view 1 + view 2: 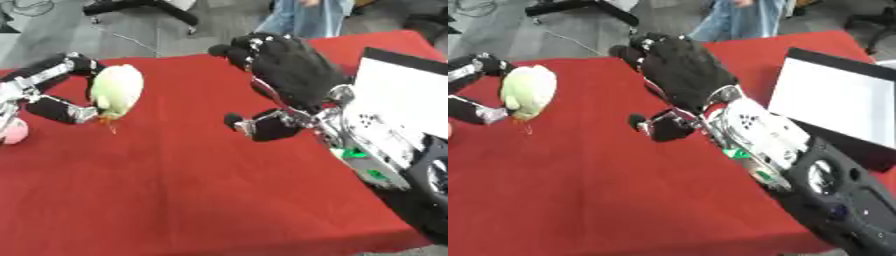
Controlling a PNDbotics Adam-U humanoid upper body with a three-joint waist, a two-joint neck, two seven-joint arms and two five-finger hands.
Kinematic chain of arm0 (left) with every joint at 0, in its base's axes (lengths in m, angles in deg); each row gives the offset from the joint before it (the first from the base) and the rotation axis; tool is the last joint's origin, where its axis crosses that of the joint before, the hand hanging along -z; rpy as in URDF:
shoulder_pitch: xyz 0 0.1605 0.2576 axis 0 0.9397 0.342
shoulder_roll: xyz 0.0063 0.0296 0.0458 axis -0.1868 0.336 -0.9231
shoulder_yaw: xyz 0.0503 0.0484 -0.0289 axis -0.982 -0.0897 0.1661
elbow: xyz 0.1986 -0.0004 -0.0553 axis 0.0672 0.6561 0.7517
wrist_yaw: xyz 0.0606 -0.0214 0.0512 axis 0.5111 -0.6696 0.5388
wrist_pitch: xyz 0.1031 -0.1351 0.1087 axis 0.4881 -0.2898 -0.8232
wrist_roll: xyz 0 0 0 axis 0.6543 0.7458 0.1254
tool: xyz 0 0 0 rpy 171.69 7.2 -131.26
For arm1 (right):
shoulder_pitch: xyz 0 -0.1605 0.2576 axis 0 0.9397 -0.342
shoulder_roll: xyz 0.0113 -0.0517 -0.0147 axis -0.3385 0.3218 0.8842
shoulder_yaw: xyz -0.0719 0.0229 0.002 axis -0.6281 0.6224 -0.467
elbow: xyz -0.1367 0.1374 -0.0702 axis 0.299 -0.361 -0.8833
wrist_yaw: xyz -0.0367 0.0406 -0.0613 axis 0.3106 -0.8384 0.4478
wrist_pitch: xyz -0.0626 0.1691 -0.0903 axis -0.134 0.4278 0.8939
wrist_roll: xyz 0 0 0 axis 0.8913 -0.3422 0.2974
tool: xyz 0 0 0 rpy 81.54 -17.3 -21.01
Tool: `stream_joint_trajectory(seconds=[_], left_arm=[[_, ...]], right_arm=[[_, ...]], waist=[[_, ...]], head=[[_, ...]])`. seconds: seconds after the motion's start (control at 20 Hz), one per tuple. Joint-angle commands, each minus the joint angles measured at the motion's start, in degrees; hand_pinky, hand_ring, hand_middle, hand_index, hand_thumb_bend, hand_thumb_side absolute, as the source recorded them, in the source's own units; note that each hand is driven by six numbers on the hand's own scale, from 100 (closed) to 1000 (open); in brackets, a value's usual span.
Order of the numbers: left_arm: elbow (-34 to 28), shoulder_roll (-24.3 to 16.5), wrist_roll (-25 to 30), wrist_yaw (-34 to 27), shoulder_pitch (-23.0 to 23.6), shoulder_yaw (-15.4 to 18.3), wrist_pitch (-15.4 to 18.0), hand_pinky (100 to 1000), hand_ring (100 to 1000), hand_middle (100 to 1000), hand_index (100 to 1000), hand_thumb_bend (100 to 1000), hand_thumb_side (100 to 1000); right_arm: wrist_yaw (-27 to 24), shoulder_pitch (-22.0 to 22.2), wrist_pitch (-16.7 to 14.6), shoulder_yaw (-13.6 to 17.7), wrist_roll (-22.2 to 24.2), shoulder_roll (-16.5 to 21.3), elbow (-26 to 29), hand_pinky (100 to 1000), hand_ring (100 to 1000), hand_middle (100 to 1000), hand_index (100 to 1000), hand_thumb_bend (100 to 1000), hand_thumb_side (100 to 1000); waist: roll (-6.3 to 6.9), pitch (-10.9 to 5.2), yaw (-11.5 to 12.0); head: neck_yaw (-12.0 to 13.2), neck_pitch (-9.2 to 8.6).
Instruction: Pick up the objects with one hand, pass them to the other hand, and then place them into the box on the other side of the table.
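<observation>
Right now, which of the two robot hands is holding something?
The left robot hand, at the view's left, curls round the pale green plush toy. The right robot hand holds nothing.

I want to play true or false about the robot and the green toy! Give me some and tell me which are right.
1. The left hand holds the green toy. True.
2. The right hand holds the toy too. False: it is open, empty and apart from the toy.
3. The toy is inside the box. False: it is held up on the left, and the box sits on the right.
4. The cloth is red. True.
5. Something pink shows at the left edge. True.
</observation>
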Motion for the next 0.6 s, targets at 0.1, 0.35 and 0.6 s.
stream_joint_trajectory(seconds=[0.1, 0.35, 0.6], left_arm=[[-0.3, 1.6, 19.9, 0.8, -2.5, -0.4, 19.9, 625, 355, 302, 548, 100, 227], [-0.1, 4.2, 19.9, 1.3, -3.9, -0.9, 19.9, 627, 355, 303, 549, 100, 231], [-0.4, 6.6, 19.9, 1.4, -5.1, -2.0, 19.9, 628, 355, 304, 550, 100, 237]], right_arm=[[0.2, -1.7, -0.5, 0.9, 0.7, -0.5, 1.2, 294, 738, 645, 904, 475, 298], [0.8, -2.3, -0.9, 1.0, 0.7, -1.4, 1.2, 283, 736, 640, 904, 466, 299], [1.0, -2.4, -0.8, 0.9, 0.5, -1.9, 1.2, 275, 734, 635, 902, 468, 299]], waist=[[-0.04, -0.94, 0.1], [-0.02, -0.80, 0.0], [0.01, -0.70, -0.3]], head=[[0.1, -0.15], [0.2, -0.15], [0.2, -0.15]])
